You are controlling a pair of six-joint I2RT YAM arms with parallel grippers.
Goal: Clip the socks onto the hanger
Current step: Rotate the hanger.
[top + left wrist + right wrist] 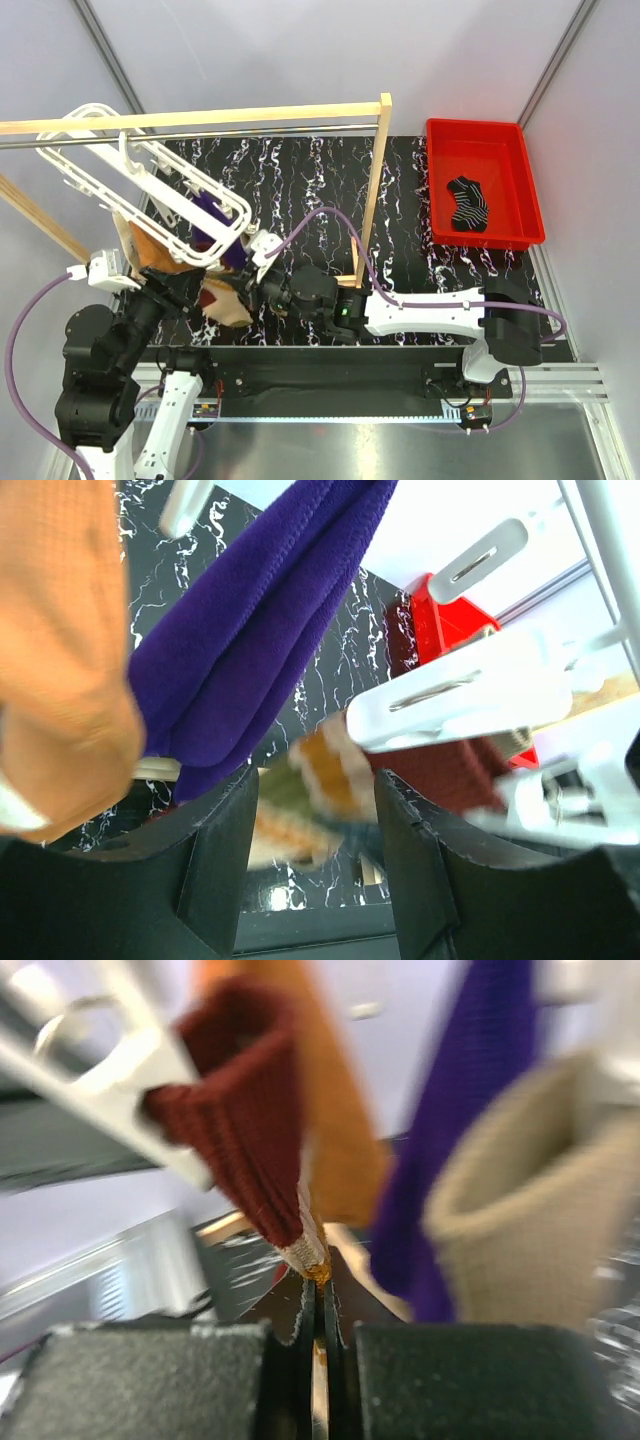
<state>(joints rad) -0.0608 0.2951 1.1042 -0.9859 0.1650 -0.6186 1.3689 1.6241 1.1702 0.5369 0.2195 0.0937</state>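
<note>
Station: the hanger (240, 215) hangs tilted from the metal rod (250, 133) at the left of the table, with both arms working under its lower end.

Right gripper (318, 1305): jaws pressed together on the thin cream-and-orange edge of the maroon-cuffed sock (245, 1130). The cuff sits in a white clip (130, 1070). From there the sock runs slantwise down into the jaws, and the gripper, held level, reaches it from the side.

Left gripper (315, 785): fingers apart. Blurred orange and cream fabric shows in the gap; whether it touches either pad cannot be told. The same clip lies up and to the right of this gripper.

Other items on the hanger: a purple sock (250, 650) and an orange sock (60, 660), both hanging free beside the clipped one. A beige piece (520, 1210) hangs close on the right in the right wrist view.

Outstanding: a black striped sock (468, 203) lies in the red bin (480, 125) at the far right, well apart from the hanger.

Assessment: the clip appears to hold the cuff, so the next move probably turns on the right jaws letting go without dragging it out. The bin is nearer the right arm's base, so that arm is the better placed for the striped sock
</note>
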